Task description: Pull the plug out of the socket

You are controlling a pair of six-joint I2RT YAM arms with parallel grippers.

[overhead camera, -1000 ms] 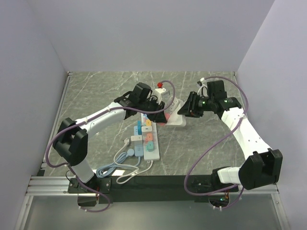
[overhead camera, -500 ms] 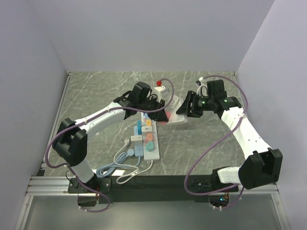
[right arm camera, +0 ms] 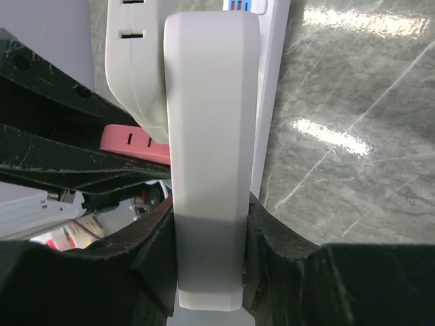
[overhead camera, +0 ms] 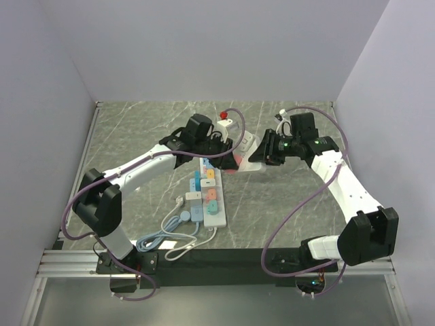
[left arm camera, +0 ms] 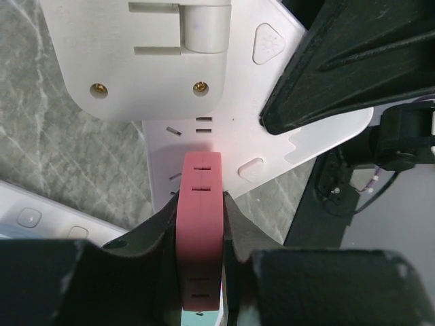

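The socket is a white power strip body lifted off the table near its middle, seen edge-on in the right wrist view. My right gripper is shut on its broad faces. A pink-red plug stands with its far end against the socket's slotted face, and its prongs are hidden. My left gripper is shut on the plug's two flat sides. In the right wrist view the plug shows to the left of the socket.
A second white power strip carrying several coloured plugs lies on the marble table in front of the grippers. Loose white and blue cables curl at its near end. A white part with a red top is mounted on my left gripper's arm. Walls close in left, right and back.
My left gripper has shifted a little toward the back and up, carrying the plug with it. The socket's near end now sits higher off the table.
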